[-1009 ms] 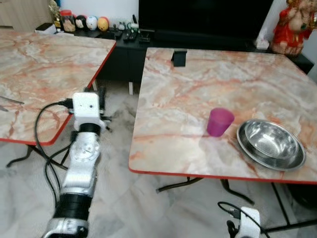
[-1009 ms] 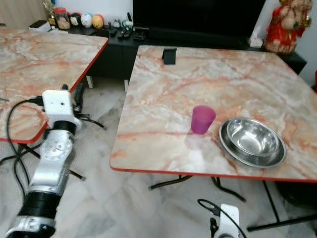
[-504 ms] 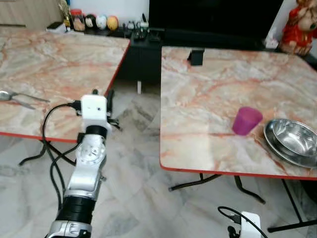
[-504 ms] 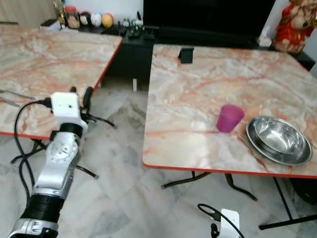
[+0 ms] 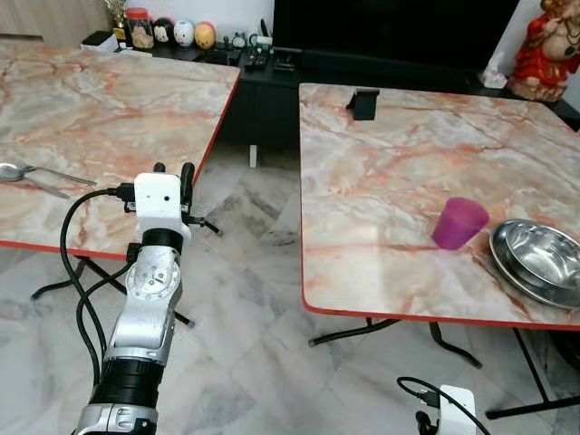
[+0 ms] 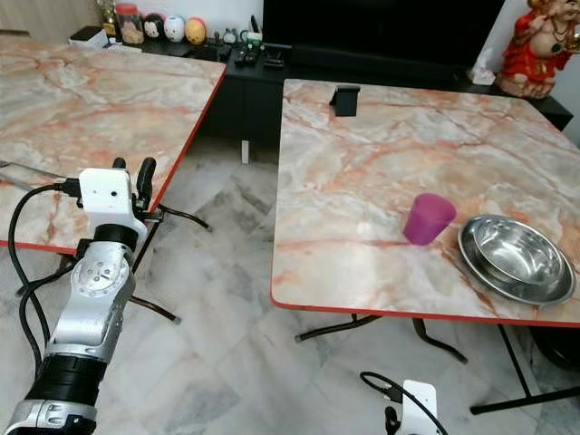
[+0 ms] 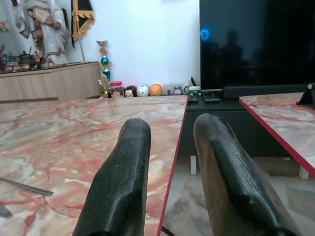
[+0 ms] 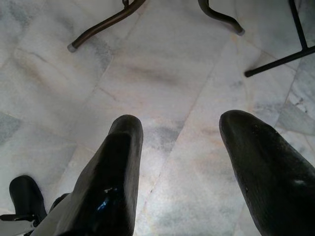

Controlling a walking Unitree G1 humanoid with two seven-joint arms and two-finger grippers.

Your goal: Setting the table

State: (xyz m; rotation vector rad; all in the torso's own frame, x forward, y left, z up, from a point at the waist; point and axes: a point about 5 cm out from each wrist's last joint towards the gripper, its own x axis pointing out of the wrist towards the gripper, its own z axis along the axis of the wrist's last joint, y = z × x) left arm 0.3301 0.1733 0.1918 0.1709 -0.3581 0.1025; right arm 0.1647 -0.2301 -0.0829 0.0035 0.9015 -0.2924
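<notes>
Left eye view has swung left since a second ago, bringing the spoon (image 5: pixel 11 171) on the left table (image 5: pixel 100 109) into sight, cup (image 5: pixel 459 223) and bowl (image 5: pixel 540 261) on the right table (image 5: pixel 390 154); left gripper (image 5: pixel 172 171) raised, fingers spread, empty; right gripper (image 8: pixel 179 147) hangs, fingers apart, so cutlery looks next.

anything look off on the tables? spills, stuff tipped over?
Nothing stands out. The pink cup stands upright beside the steel bowl on the right table, no spill. A spoon lies flat on the left table.
</notes>
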